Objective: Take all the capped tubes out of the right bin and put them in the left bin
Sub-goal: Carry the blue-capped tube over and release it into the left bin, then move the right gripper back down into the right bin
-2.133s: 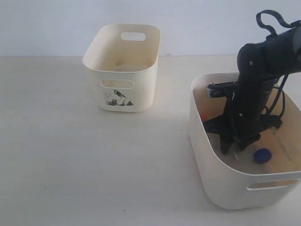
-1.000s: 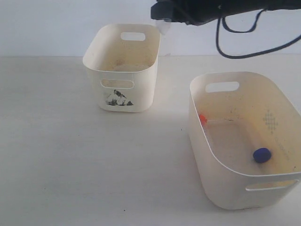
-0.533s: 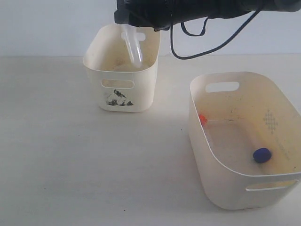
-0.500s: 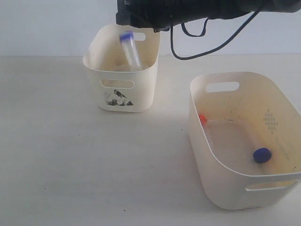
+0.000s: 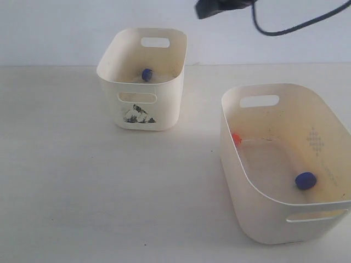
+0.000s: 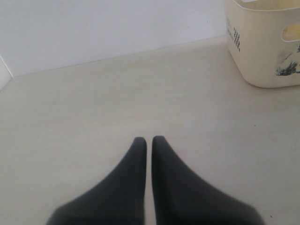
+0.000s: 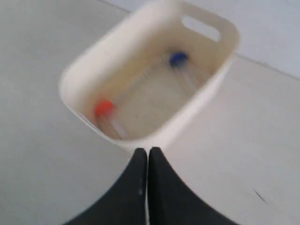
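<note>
Item: tube transfer, part done. Right bin (image 5: 258,219): wide cream tub, the reference for every placing below. Left bin (image 5: 164,104): narrower stickered tub, well apart from the right bin, farther back across the tabletop (image 5: 109,192). One blue cap (image 5: 147,74) shows inside it, and its front wall hides the rest of its floor. Contents of the right bin: one orange-red-capped tube (image 5: 236,138) close against the wall on the left bin's side, and one blue-capped tube (image 5: 305,180) toward the front slot-handled wall, its clear body faint against the floor. Right pincer (image 7: 144,151): jaws pressed together with nothing between them, carried high and outside the right bin. Its wrist view shows a blurred cream tub with one orange-red and one blue cap, and which bin that is cannot be told for sure. Left pincer (image 6: 145,140): jaws together, empty, low over bare tabletop, away from the right bin. Judged step: travel to the right bin for the next tube. Handling notes: spread the jaws before descending and enter clear of the rim. Favour the blue-capped tube, which has room on both sides, and straddle its body just below the cap. The orange-red one, tight to the wall, likely needs one jaw slipped between tube and wall.
</note>
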Controlling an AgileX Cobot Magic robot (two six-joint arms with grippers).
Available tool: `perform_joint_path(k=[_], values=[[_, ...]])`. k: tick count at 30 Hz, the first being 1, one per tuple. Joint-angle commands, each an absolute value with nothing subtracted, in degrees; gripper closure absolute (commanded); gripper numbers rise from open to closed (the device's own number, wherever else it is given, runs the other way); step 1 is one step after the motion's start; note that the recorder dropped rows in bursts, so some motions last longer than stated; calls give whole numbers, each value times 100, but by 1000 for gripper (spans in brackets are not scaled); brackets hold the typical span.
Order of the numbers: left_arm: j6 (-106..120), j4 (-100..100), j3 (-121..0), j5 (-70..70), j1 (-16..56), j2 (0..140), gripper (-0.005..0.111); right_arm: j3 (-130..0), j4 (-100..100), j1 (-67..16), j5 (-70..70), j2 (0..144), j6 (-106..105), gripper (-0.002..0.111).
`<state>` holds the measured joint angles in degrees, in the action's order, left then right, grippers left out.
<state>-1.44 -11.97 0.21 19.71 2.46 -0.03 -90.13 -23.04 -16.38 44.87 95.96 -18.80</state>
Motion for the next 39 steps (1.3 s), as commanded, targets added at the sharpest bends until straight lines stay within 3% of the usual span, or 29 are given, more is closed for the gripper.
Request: perform_joint_path(k=[1,7,21,39], values=[[-198,-1179,0,1951,254,0,102,-9054,-133,-1442,6195,8905,-366,109],[-198,-1179,0,1951,254,0,102,-8948,49,-1241,6996,8361,372,109],[-198,-1179,0,1951,254,0,102,-6507,-47,-1241,6976,8630,1596,109],[-198,-1179,0,1951,254,0,102,-6448,-113,-1251,5844,9603,1601,109]])
